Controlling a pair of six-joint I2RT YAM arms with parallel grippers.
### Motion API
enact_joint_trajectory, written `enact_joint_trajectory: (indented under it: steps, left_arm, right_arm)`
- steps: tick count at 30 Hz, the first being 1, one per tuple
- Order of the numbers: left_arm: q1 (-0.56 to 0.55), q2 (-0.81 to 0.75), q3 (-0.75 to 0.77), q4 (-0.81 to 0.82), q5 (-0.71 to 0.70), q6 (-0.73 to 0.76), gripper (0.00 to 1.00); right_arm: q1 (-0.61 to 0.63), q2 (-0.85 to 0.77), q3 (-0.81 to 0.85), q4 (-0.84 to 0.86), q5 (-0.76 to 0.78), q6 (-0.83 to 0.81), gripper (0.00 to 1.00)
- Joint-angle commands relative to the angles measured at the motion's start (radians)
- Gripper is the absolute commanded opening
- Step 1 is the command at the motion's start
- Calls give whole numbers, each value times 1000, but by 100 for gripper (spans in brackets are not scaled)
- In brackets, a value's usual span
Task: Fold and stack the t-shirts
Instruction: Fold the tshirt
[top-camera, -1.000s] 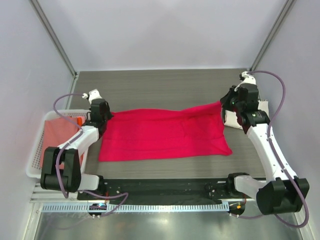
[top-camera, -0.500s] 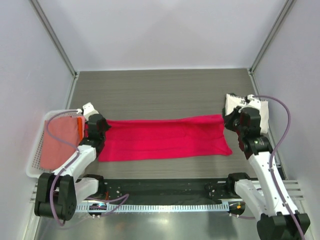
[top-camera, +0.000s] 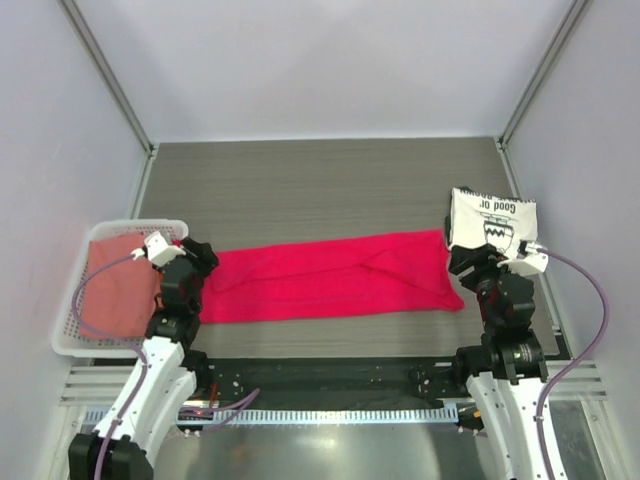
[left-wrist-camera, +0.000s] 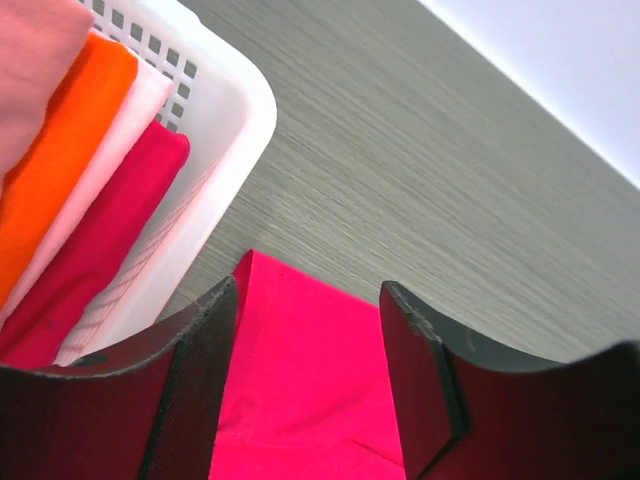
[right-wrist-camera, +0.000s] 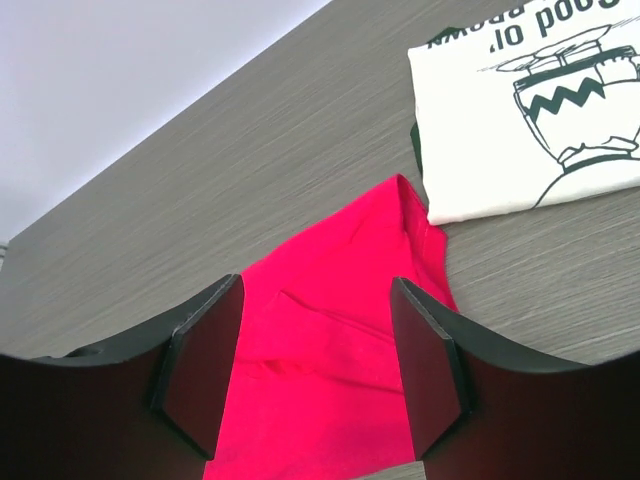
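The crimson-pink t-shirt (top-camera: 330, 275) lies flat on the grey table as a long narrow folded band. My left gripper (top-camera: 192, 265) hovers over its left end, jaws open, with nothing between them. In the left wrist view the shirt's corner (left-wrist-camera: 300, 380) shows under the open left gripper (left-wrist-camera: 307, 300). My right gripper (top-camera: 466, 262) stands open over the right end. The red cloth (right-wrist-camera: 320, 340) lies below the open right gripper (right-wrist-camera: 318, 300). The cream printed t-shirt (top-camera: 490, 220) sits folded at the right, touching the red shirt's far right corner (right-wrist-camera: 520, 130).
A white lattice basket (top-camera: 70, 330) stands at the left table edge, with a salmon cloth (top-camera: 115, 290) on top. Orange, pale and red folded pieces (left-wrist-camera: 60, 190) lie inside its rim (left-wrist-camera: 240, 110). A black rail (top-camera: 330, 375) runs along the near edge.
Both grippers drew back toward the near edge, bringing the shirt's far edge over so the cloth became a narrower band. Both then opened and let go of it.
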Motion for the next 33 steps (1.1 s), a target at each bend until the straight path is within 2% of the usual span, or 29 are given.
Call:
enact_joint_trajectory:
  steps: [1, 3, 6, 9, 11, 15, 18, 23, 33]
  left_arm:
    - [-3, -97, -24, -41, -4, -27, 61]
    - [-3, -119, -18, -52, 3, -26, 64]
    - [-3, -50, 43, -120, 28, -30, 65]
    - [-1, 119, 179, -225, 72, -18, 65]
    - [-1, 271, 287, -276, 88, -7, 67]
    - [2, 505, 429, -406, 112, -19, 67]
    - [5, 600, 459, -402, 131, -59, 64]
    - [8, 671, 469, -357, 158, -81, 61]
    - [46, 871, 568, -421, 174, -118, 59]
  right_arm:
    - [-4, -2, -12, 71, -27, 7, 66]
    - [-4, 88, 2, 89, -76, -20, 63]
    - [-2, 250, 60, 121, -237, -47, 57]
    - [1, 539, 130, 128, -364, -97, 55]
    - [2, 621, 157, 126, -395, -126, 52]
    - [25, 771, 198, 158, -428, -127, 51]
    - [48, 871, 229, 184, -415, -125, 51]
    - [88, 1050, 286, 227, -411, -134, 53]
    - [120, 1264, 344, 338, -457, -103, 55]
